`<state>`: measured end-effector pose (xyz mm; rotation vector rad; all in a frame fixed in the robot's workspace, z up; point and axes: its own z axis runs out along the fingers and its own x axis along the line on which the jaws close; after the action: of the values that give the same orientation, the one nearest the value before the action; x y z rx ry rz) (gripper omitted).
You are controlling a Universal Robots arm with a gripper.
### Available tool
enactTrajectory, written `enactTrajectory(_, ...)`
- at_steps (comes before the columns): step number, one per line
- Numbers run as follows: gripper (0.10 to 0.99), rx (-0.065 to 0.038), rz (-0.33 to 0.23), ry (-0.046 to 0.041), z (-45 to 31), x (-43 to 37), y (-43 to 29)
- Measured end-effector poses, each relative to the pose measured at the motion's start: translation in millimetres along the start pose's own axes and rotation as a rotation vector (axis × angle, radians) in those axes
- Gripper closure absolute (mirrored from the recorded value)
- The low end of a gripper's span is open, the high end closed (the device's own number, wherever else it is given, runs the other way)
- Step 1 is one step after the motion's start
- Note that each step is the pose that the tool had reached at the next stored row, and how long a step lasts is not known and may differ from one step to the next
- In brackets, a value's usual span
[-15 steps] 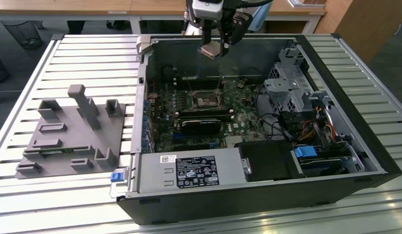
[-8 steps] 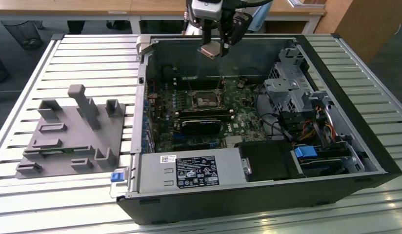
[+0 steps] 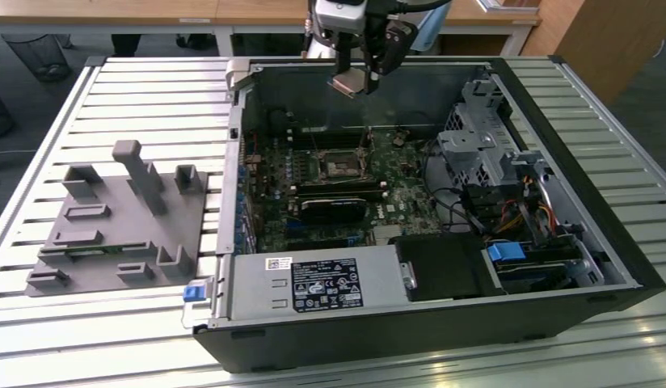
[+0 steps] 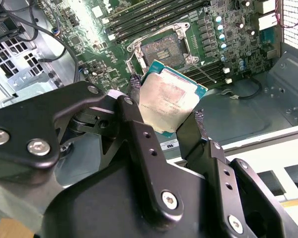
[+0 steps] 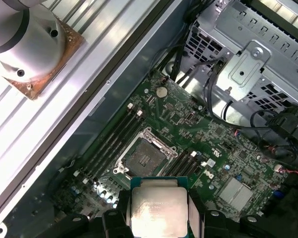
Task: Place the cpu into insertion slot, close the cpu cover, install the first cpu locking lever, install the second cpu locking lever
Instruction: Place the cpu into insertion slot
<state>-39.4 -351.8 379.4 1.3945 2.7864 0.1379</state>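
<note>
Hanging well above the insertion slot (image 5: 145, 159), the cpu (image 5: 158, 210) is gripped at two opposite edges by the end effector (image 4: 167, 101), closed onto it; step 1 is judged underway w/ slot seen empty, & the 3 later steps not yet done.

Green motherboard (image 5: 213, 141) beneath the fingers (image 4: 139, 141); memory slots (image 5: 113, 141) near; grey fixture block (image 3: 107, 238) well apart, outside the computer case (image 3: 419, 339).
</note>
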Motion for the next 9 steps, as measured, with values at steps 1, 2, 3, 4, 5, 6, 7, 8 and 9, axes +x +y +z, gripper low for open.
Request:
enactTrajectory(1,0.545,0.000,0.006,-0.0005,0.0,0.0,0.0)
enactTrajectory(2,0.545,0.000,0.013,-0.0012,0.1,0.0,0.0)
enactTrajectory(3,0.545,0.000,0.021,-0.0018,0.1,0.0,0.0)
enactTrajectory(4,0.545,-0.001,0.028,-0.0025,0.1,0.0,0.0)
enactTrajectory(5,0.545,-0.001,0.037,-0.0033,0.2,0.0,0.0)
enactTrajectory(6,0.545,-0.001,0.046,-0.0042,0.2,0.1,0.0)
enactTrajectory(7,0.545,-0.001,0.056,-0.0052,0.3,0.1,0.0)
enactTrajectory(8,0.545,-0.001,0.069,-0.0066,0.4,0.1,0.0)
enactTrajectory(9,0.545,-0.001,0.085,-0.0083,0.5,0.1,0.0)
